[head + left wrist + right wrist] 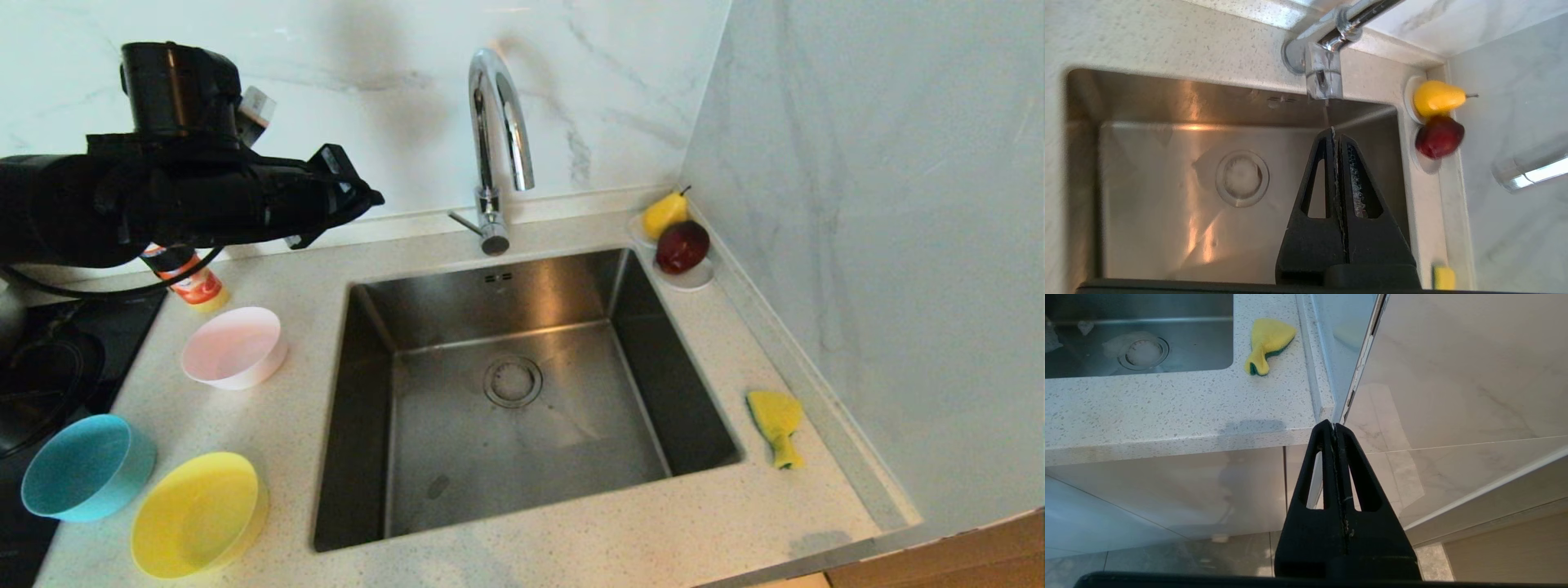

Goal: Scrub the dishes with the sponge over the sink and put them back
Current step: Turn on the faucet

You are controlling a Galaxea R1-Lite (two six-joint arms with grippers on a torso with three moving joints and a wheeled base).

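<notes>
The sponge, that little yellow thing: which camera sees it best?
The right wrist view: the sponge lies whole and large on the counter, its green layer showing. The head view shows it whole but smaller, right of the sink. The left wrist view catches only a yellow corner.

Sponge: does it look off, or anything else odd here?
The sponge on the counter right of the sink is pinched and twisted at one end, not flat. The yellow bowl stands upright. Nothing spilled.

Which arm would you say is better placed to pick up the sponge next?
Probably the right: the sponge lies on the counter right of the sink, near the parked right gripper. The left gripper is raised on the far side.
</notes>
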